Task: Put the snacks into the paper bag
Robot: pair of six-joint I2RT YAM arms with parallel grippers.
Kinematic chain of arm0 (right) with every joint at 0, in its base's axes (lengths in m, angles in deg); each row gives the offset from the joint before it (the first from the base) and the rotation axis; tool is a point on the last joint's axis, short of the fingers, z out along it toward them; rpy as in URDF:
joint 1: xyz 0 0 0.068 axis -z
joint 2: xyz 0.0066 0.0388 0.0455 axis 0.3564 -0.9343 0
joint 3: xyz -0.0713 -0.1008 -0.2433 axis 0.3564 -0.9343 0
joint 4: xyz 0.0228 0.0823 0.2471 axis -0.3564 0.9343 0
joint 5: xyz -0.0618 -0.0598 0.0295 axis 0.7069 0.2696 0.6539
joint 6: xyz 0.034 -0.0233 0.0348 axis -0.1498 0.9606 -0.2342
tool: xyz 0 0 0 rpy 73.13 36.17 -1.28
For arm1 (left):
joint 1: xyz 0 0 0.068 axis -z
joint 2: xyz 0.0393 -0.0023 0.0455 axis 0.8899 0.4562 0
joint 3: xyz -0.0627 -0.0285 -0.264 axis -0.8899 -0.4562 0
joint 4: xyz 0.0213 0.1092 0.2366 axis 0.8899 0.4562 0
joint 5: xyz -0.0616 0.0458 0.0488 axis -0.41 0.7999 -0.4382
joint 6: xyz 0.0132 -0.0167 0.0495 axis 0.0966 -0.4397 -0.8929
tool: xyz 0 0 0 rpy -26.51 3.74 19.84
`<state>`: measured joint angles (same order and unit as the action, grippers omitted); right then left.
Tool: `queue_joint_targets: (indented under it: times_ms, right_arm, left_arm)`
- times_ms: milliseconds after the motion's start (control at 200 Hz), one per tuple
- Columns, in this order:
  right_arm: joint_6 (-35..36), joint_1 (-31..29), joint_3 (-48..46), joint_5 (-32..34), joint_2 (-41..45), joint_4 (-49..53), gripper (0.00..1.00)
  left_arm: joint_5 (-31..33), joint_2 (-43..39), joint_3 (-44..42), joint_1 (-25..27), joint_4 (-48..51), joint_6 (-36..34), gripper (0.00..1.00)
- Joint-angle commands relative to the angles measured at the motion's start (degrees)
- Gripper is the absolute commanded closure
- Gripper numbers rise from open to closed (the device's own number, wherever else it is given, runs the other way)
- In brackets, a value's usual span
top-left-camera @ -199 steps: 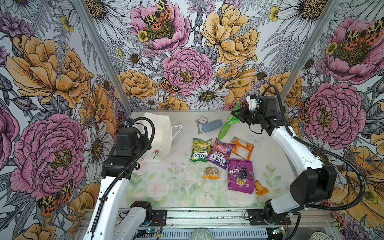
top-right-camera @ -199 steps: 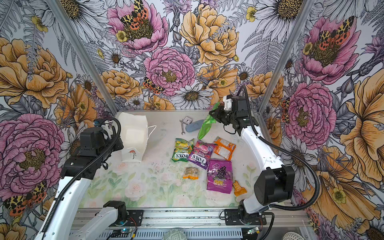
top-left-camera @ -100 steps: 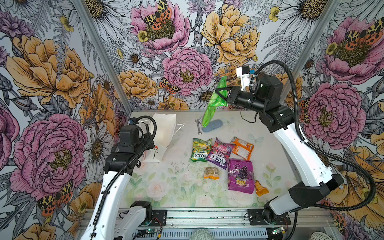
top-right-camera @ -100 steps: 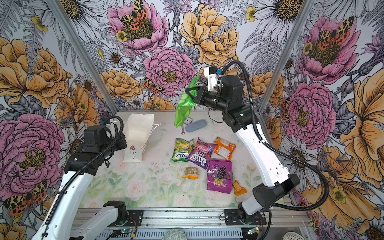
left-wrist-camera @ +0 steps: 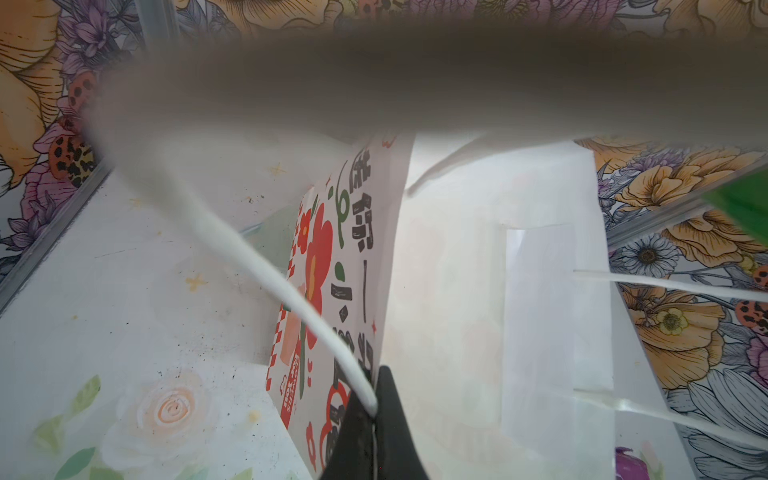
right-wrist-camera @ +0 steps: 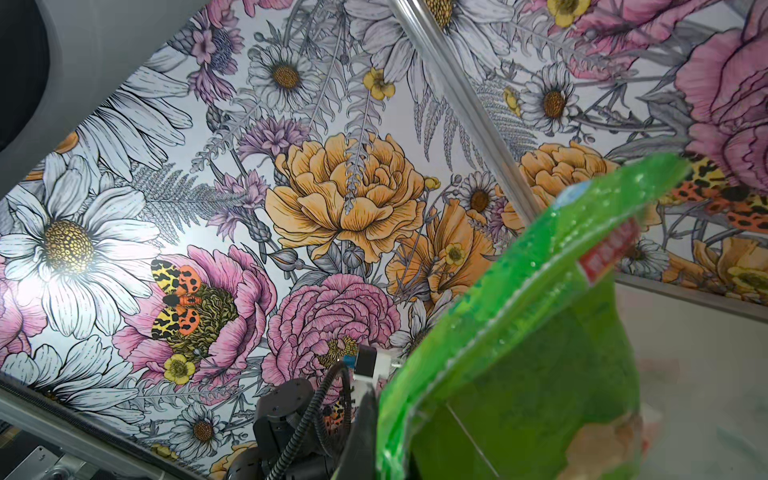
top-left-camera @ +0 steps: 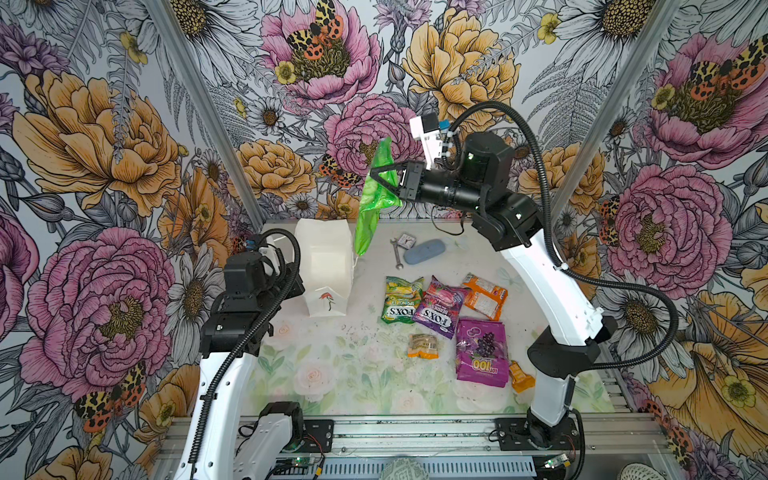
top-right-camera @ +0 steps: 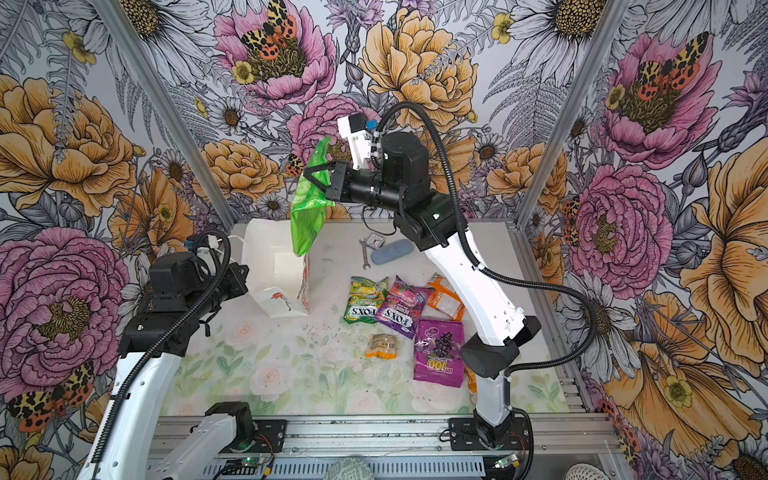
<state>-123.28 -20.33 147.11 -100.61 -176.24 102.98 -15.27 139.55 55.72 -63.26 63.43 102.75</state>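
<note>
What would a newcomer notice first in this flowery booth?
Probably the bright green chip bag, held high by the right gripper and dangling near the right edge of the white paper bag, whose top is open. The left gripper pinches that bag's rim. Then come the loud flower-print walls and the colourful snack packets lying on the table to the right of the bag.

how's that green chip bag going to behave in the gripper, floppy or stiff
Probably floppy: the green chip bag hangs limp from the right gripper. Likely light, since one pinch carries it. Its glossy film may slip.
</note>
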Motion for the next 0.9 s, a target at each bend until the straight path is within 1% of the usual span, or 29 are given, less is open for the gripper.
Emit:
queue_joint_targets:
  times_ms: [0, 125, 240, 270, 585, 896]
  right_arm:
    - [0.8, -2.2, 2.0, 0.8, -1.6, 1.1, 0.94]
    - [0.9, -3.8, 2.0, 0.8, -3.5, 1.1, 0.95]
    - [1.1, -3.9, 2.0, 0.7, -4.7, 1.2, 0.95]
    - [1.1, -5.5, 1.9, 0.9, -5.0, 1.2, 0.95]
    - [1.1, -7.4, 1.0, 1.0, -7.8, 1.7, 0.97]
    - [2.2, -8.2, 2.4, 2.7, -6.9, 1.7, 0.97]
  left_arm:
    - [-4.0, 0.4, -0.5, -0.1, -2.3, 0.5, 1.00]
    - [-4.8, 0.5, -0.5, 0.2, -2.3, 0.5, 1.00]
    - [-5.6, 0.9, -0.5, 0.9, -2.3, 0.2, 1.00]
    - [-5.9, 1.0, -0.5, 1.1, -2.4, 0.1, 1.00]
    - [-6.3, 1.2, -0.5, 1.8, -2.4, -0.1, 1.00]
    - [-5.8, 4.3, -0.6, 1.8, -1.6, -0.2, 1.00]
